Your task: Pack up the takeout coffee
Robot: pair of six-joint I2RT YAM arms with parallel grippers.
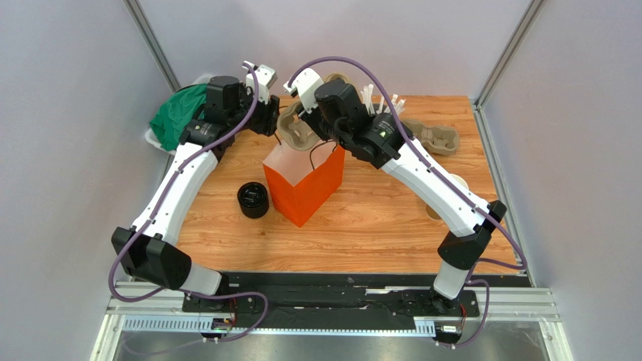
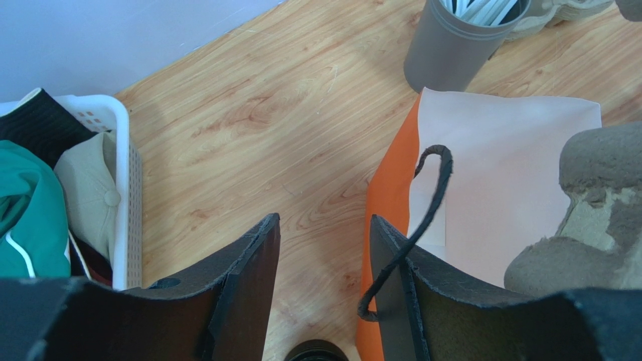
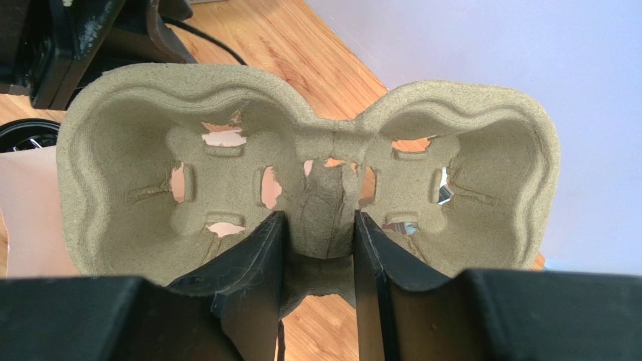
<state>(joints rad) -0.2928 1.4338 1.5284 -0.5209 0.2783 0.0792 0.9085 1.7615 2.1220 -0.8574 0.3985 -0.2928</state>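
My right gripper (image 3: 319, 218) is shut on the centre ridge of a tan pulp two-cup carrier (image 3: 128, 173) and holds it over the open orange paper bag (image 1: 301, 188). In the top view the carrier (image 1: 295, 129) hangs at the bag's back edge under the right gripper (image 1: 303, 113). My left gripper (image 1: 270, 119) is open just left of the bag's mouth. In the left wrist view the left gripper (image 2: 324, 222) is empty, and the bag's black cord handle (image 2: 426, 203) lies against its right finger. A round black lid (image 1: 253, 200) sits left of the bag. I can make out a tan cup only in part.
A grey cup of white straws (image 2: 452, 41) stands behind the bag. Spare pulp carriers (image 1: 435, 137) lie at the back right. Tan cups (image 1: 432, 210) are half hidden under the right forearm. A white basket (image 2: 124, 188) of clothes stands at the left. Walls close three sides.
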